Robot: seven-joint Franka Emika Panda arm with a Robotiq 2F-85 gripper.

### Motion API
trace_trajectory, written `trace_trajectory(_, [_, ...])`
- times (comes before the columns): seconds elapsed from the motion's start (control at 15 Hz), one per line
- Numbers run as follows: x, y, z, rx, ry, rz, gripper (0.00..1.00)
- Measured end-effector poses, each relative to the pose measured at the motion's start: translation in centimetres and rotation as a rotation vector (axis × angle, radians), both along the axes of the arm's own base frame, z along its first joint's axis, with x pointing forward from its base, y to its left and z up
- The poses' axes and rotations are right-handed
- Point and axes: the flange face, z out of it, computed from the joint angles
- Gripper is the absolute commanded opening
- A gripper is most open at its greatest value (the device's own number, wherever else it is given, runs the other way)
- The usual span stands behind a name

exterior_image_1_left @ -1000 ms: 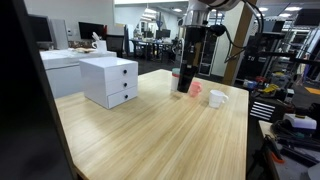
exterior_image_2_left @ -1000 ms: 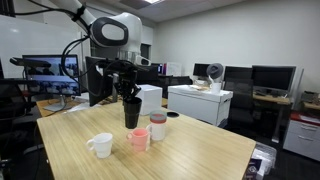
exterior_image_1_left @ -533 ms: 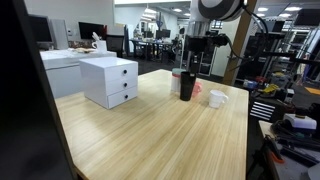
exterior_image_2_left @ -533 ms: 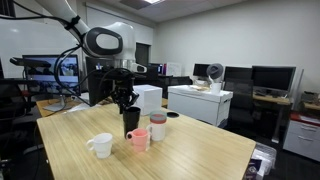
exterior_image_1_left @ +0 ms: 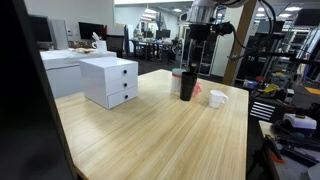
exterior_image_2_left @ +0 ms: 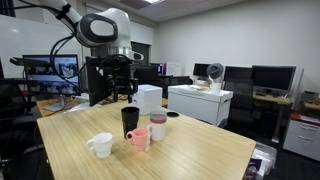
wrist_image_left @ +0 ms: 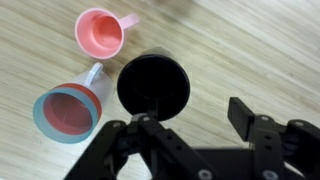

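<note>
My pincer [wrist_image_left: 195, 125]: jaws apart, empty | black cup [wrist_image_left: 152, 85] just below | pink mug [wrist_image_left: 100, 32] at its 11 o'clock | blue-rimmed red cup [wrist_image_left: 68, 110] at 9

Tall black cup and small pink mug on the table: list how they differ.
Colour: the tall black cup is dark all over, while the small pink mug is pale pink. Height: in an exterior view the black cup stands clearly taller than the pink mug. Handle: the wrist view shows a handle on the pink mug and none on the black cup. Both stand upright and open-topped on the wooden table.
</note>
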Motion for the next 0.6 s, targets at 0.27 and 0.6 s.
trace_trajectory(0.27, [-0.6, 0.2, 4.4, -0.003, -0.065, -0.053, 1.0])
trace_trajectory(0.6, [-0.7, 0.0, 7.5, 0.003, -0.13, -0.2, 1.0])
